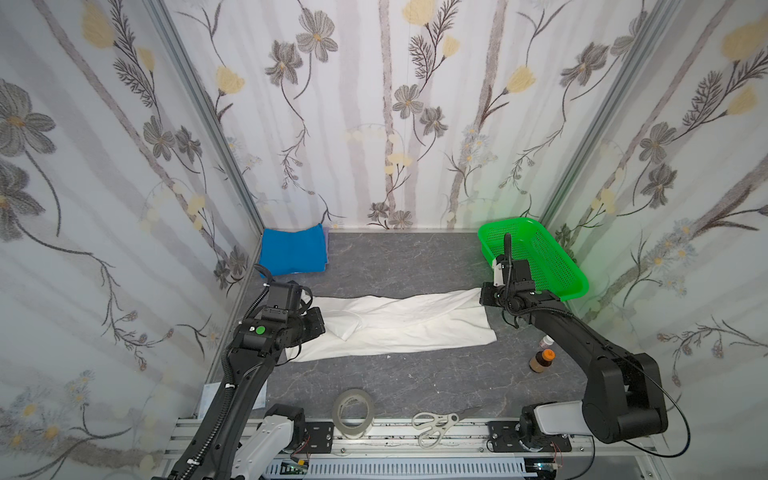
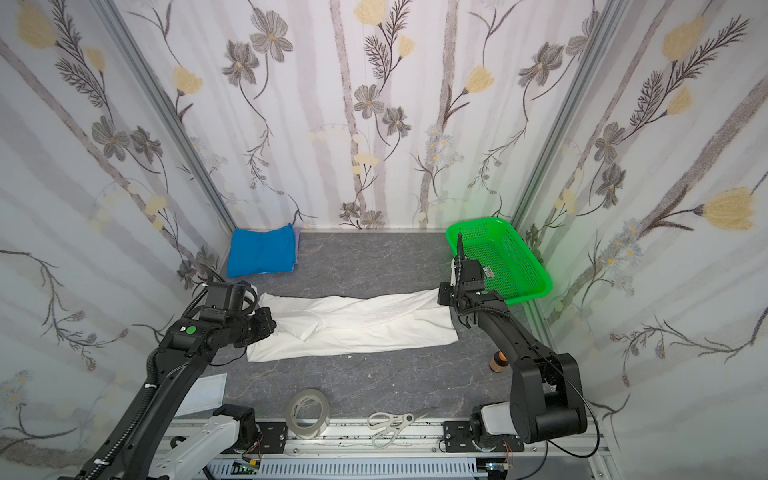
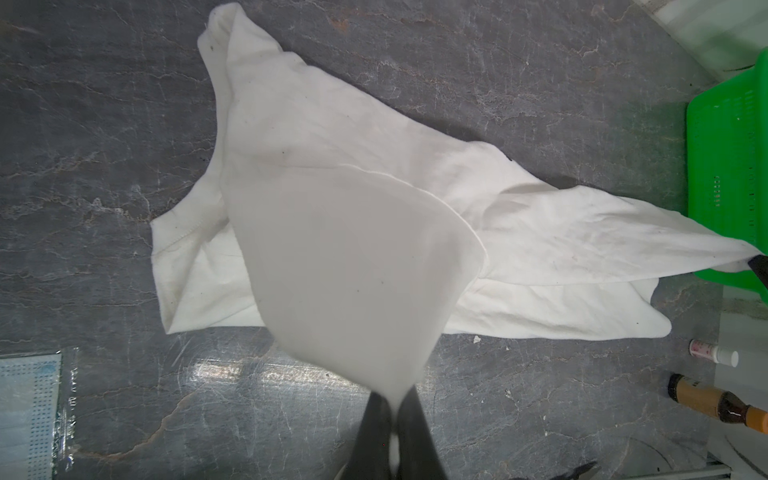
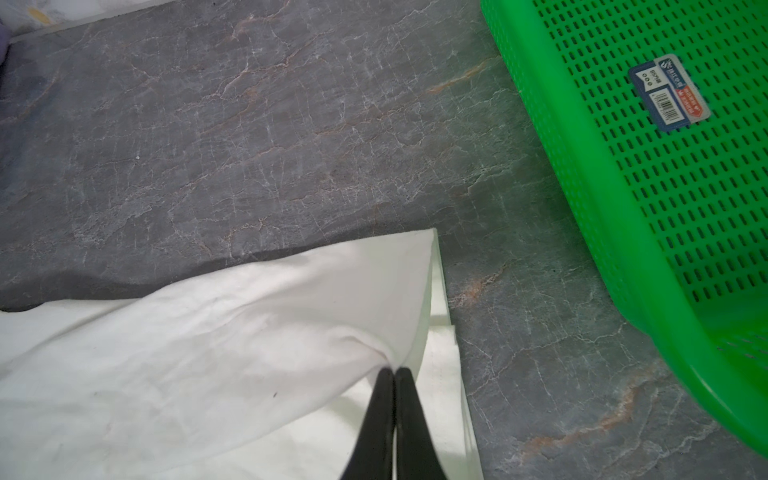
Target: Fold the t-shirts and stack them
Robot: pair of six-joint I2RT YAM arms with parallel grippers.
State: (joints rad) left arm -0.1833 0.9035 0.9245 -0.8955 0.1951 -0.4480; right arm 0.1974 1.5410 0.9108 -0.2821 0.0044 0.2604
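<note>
Your white cotton t-shirt [image 1: 415, 328] lies stretched across the grey marbled table [image 1: 395, 266]. The bright blue folded t-shirt [image 1: 293, 251] sits in the far left corner, seen in both top views. The wrist views show you the grips: the left gripper [image 3: 394, 405] pinches a lifted flap of the white shirt. The right gripper [image 4: 394, 374] is clamped on its corner beside the green plastic mesh basket [image 4: 540, 137]. The right wrist view shows the basket's blue-and-red barcode sticker [image 4: 669, 93] up close, but its print is too small to read.

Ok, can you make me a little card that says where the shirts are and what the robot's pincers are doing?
White t-shirt: stretched long across the table
Left pincer: shut on one end of it
Right pincer: shut on the other end
Blue t-shirt: folded, back left corner
Green basket: back right, beside the right pincer
</note>
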